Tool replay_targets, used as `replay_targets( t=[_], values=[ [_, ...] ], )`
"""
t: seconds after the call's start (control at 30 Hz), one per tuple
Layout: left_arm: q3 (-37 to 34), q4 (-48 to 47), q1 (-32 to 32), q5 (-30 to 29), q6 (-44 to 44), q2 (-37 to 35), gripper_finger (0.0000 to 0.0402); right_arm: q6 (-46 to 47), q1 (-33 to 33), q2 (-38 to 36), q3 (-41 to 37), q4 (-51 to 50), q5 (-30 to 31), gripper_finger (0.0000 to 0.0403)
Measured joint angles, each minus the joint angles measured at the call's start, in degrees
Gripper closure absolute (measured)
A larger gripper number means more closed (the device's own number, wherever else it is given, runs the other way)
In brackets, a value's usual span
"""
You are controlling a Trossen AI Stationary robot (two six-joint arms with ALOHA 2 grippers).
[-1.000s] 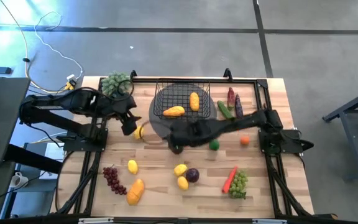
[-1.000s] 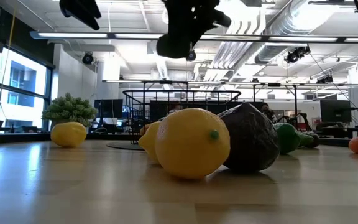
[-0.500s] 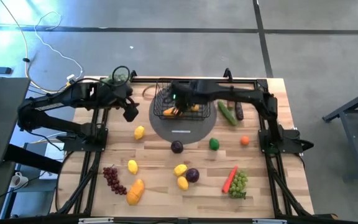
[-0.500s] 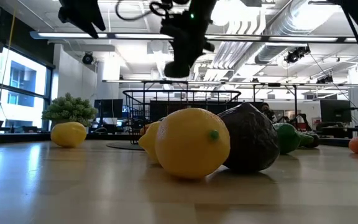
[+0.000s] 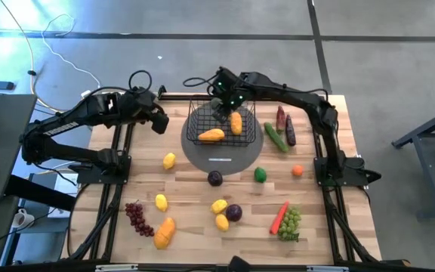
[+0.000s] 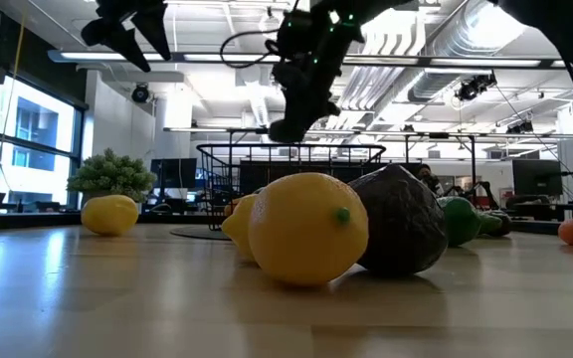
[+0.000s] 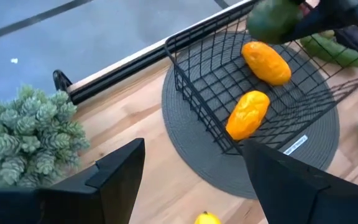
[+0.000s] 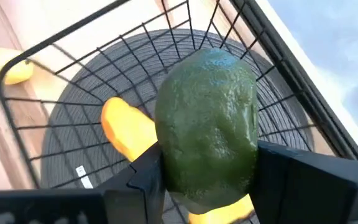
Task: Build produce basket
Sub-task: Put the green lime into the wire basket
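The basket at worktop 12 o'clock contains two orange fruits; the right hand grips a green fruit above it, the left hand hangs open and empty at 10 o'clock, and most produce remains outside.

Room around my rig: open workshop.
I note grey concrete floor, white cable, tall windows, ceiling ducts, strip lights.
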Motion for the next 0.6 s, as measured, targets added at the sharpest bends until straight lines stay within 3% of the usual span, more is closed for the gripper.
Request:
replay_targets(
  t=[0.23, 0.6],
  values=[
    [0.0, 0.0, 0.0, 0.6, -4.6, 0.0, 0.0137, -0.8, -0.4, 4.0, -0.1, -0.1, -1.3, 0.0253],
    [0.0, 0.0, -0.2, 8.0, -8.2, 0.0, 0.0137, -1.2, -0.4, 8.7, -0.1, -0.6, -1.1, 0.0253]
  ],
)
